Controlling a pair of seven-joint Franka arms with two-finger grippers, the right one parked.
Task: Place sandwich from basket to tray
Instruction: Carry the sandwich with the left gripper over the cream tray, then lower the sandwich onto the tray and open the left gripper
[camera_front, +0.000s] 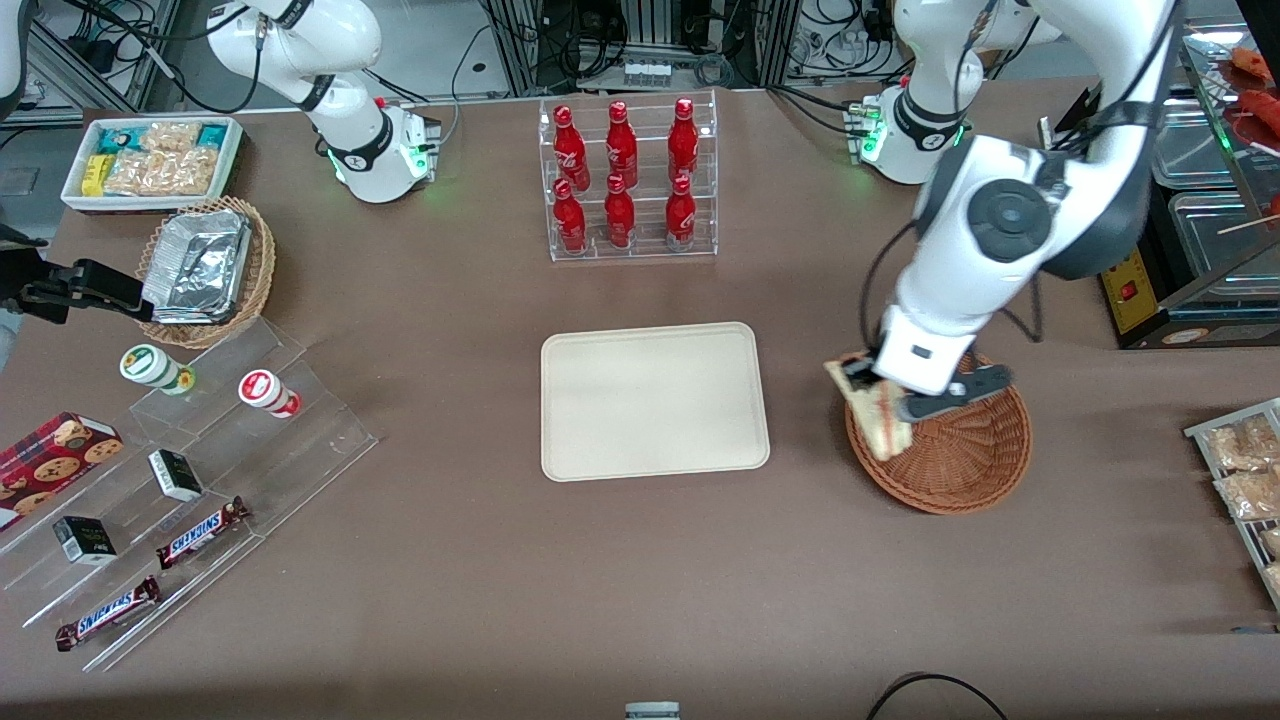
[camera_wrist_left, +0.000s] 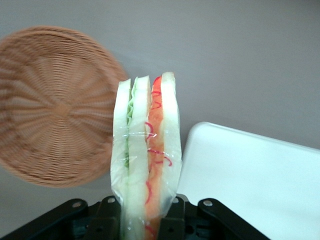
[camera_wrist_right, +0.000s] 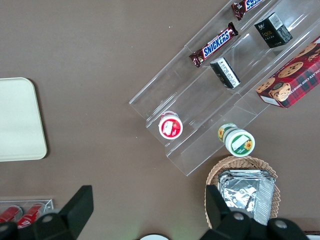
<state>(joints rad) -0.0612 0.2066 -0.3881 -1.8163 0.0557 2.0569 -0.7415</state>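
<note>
Above the basket's (camera_front: 960, 460) rim nearest the tray (camera_front: 655, 400), the gripper (camera_front: 880, 385) pinches the sandwich (camera_front: 872, 415) between both fingers (camera_wrist_left: 172, 217), w/ the wedge hanging clear of the wicker. Wrist view shows the sandwich upright in clear wrap, green filling on one side, red-orange on the other, pale bread between, fingers pressed against its two faces. Basket is otherwise bare inside and sits on the brown table (camera_front: 500, 600) toward the working arm's end, just beside the tray but apart from it. Tray lies flat at table centre, nothing on it. Clear rack of red bottles (camera_front: 628, 180) stands farther from the front camera than the tray. Toward the parked arm's end: stepped acrylic stand (camera_front: 190, 480) w/ Snickers bars (camera_front: 200, 532), small boxes, two cups; tan basket of foil trays (camera_front: 205, 270).
</note>
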